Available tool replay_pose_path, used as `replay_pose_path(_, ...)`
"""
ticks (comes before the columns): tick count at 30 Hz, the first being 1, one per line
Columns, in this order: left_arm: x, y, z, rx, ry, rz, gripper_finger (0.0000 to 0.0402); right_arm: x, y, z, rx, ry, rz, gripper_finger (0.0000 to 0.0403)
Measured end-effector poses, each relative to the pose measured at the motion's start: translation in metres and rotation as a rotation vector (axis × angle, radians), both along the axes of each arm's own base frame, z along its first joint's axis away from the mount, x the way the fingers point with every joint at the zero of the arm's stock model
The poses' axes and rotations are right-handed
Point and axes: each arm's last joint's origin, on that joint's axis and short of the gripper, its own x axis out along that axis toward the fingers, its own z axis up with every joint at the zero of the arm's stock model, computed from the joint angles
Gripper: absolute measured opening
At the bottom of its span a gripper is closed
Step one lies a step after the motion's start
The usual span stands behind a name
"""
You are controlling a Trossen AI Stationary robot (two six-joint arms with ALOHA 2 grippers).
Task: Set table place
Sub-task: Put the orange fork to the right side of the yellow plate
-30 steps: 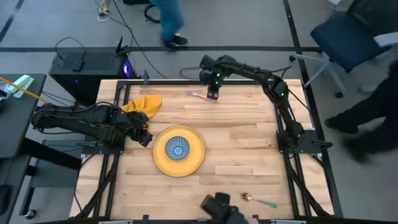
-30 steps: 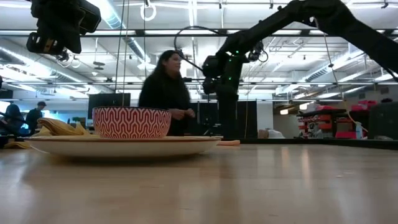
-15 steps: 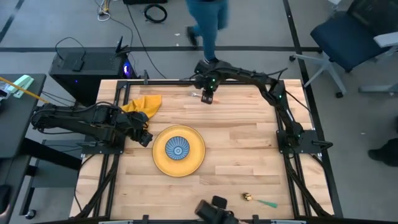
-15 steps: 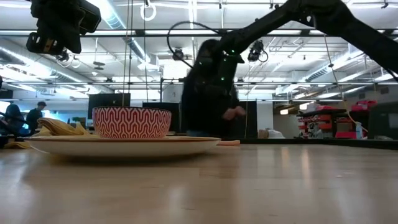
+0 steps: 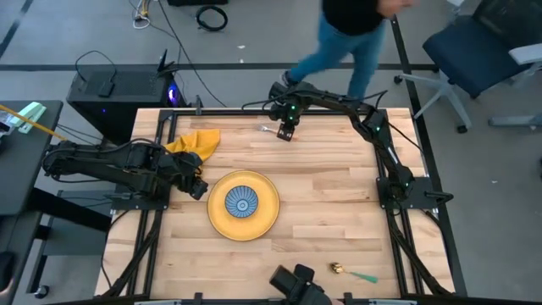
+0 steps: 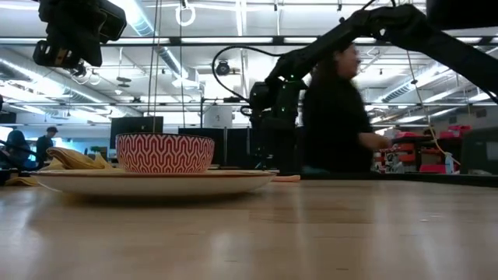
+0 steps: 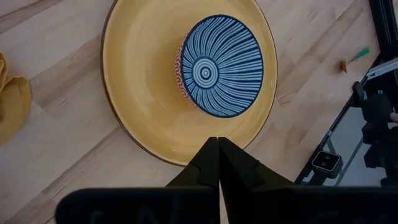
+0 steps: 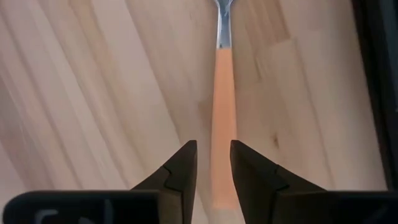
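Since the earlier frame the right gripper had shifted slightly along the surface's far edge, jaws narrowly parted astride the fork, seemingly for grasping.

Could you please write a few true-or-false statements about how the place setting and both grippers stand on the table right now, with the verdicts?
1. The small blue-patterned bowl sits on the round yellow plate. True.
2. The right gripper has its fingers open on either side of the orange-handled fork. True.
3. The green-handled gold spoon lies on the plate. False: it lies on the light wooden table near its front edge, apart from the plate.
4. The left gripper is open over the bowl. False: its fingers are shut, beside the plate's rim.
5. The yellow cloth napkin lies under the plate. False: it lies apart, near the far left corner.
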Motion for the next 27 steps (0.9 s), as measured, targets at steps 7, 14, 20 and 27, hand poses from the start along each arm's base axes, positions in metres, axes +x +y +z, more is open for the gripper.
replay_pose_path(7,0.000,0.000,0.000,-0.001,-0.006,0.000,0.0009,0.003,0.004,-0.012,0.014,0.039,0.029,0.0103)
replay_pose_path(14,0.001,0.000,0.001,-0.001,-0.011,0.000,0.0009,0.003,0.003,-0.020,-0.009,0.089,0.026,0.0102)
replay_pose_path(20,0.001,0.000,0.001,-0.001,-0.011,0.000,0.0009,0.001,0.002,-0.033,0.003,0.153,0.040,0.0104)
replay_pose_path(27,0.001,0.000,0.001,-0.001,-0.011,0.000,0.0009,0.001,0.002,-0.034,-0.008,0.163,0.047,0.0103)
